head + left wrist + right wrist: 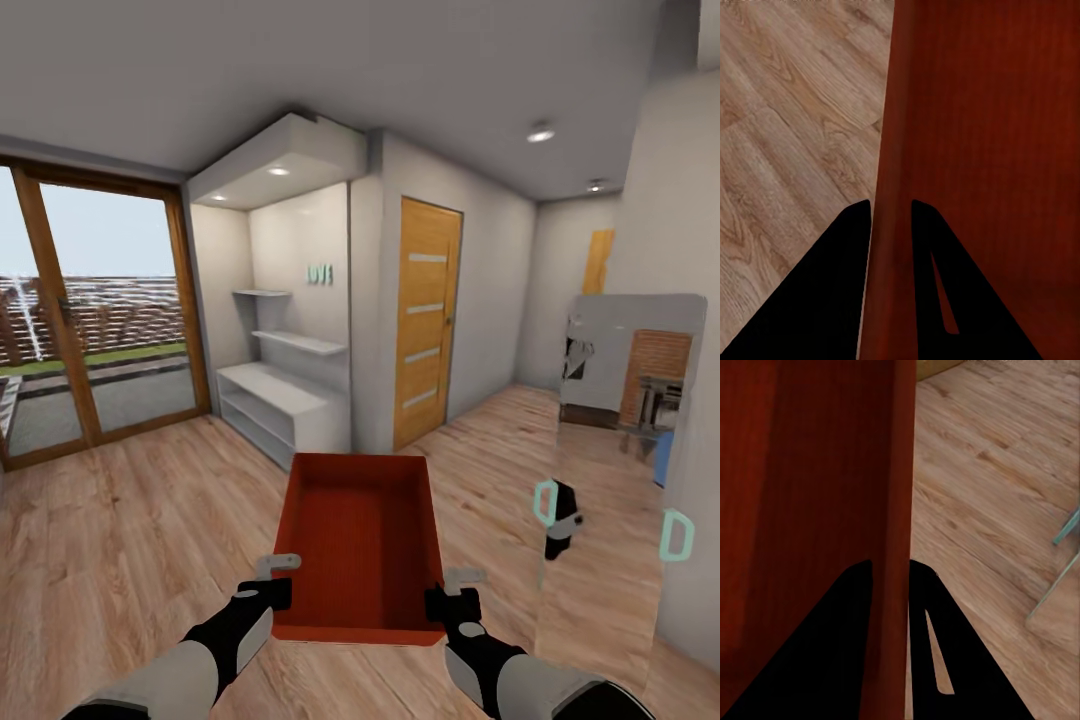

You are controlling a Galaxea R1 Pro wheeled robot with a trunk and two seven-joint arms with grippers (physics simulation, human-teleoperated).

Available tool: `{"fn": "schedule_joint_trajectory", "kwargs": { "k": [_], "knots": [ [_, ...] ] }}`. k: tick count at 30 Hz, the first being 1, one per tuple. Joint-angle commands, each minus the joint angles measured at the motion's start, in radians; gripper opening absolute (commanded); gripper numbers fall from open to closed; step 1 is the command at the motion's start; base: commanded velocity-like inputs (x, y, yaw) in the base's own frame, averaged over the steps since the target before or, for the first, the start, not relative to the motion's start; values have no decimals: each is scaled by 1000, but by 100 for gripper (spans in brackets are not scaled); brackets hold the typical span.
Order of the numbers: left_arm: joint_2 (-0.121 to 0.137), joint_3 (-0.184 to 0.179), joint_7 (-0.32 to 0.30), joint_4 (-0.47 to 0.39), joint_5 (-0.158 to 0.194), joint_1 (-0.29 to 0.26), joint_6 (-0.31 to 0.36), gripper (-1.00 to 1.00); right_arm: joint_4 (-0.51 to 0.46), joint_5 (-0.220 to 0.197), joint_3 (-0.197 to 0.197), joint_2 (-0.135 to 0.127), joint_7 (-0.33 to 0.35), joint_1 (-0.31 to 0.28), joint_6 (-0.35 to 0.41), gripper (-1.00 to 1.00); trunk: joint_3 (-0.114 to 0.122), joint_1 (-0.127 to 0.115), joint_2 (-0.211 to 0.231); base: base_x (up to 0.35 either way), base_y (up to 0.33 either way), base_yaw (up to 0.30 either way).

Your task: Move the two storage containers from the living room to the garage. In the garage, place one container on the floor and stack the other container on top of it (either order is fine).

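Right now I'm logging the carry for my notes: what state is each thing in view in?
storage container: open-topped, empty, held level above the wood floor
left hand: shut on the container's side wall
right hand: shut on the opposite wall
wooden door: closed
glass doors: closed

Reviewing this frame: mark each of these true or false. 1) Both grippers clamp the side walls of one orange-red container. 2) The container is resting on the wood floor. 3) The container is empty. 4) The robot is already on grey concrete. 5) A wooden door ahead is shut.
1) True: the left gripper and the right gripper each pinch a wall of the container, as both wrist views show.
2) False: it is held above the wood floor.
3) True: nothing lies inside it.
4) False: light wood planks lie underneath.
5) True: the wooden door ahead is closed.
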Motion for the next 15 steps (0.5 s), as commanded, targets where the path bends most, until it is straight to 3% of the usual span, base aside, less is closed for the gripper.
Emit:
{"fn": "schedule_joint_trajectory", "kwargs": {
  "k": [1, 6, 15],
  "knots": [
    [12, 34, 20, -2, -3, -1, 7, -100, -1, -2, -34, 0, -2, -1, -4, -100, -2, 1, -1, 324, 0, 0],
    [12, 34, 20, -2, -3, -1, 7, -100, -1, -2, -34, 0, -2, -2, -4, -100, -2, 1, -1, 324, 0, -132],
    [12, 34, 20, -2, -3, -1, 8, -100, -1, -2, -34, 0, -2, -1, -4, -100, -4, 1, -1, 324, 0, -258]
  ]
}}
